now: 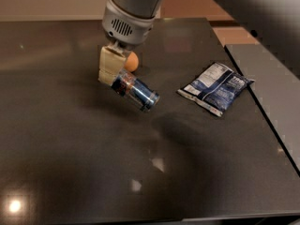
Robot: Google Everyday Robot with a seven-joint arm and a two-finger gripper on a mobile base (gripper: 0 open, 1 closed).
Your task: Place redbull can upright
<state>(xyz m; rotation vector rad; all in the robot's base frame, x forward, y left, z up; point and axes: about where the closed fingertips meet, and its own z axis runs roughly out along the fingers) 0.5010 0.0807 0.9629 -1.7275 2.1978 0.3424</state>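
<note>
Step in hand looks like reorienting: can grasped, not yet upright. Nearest, bare dark table (93, 172) below the gripper. The redbull can (137, 92) sticks out down and to the right from the gripper (116, 77), tilted, its free silver end lowest and well above the table. Gripper closed around the can's upper end, tan finger pad (108, 68) against it. Next move probably needs rotating the wrist until the can stands vertical, then lowering and releasing. Just behind the gripper sits a small orange object (132, 61); well right, a dark blue snack bag (216, 87).
</note>
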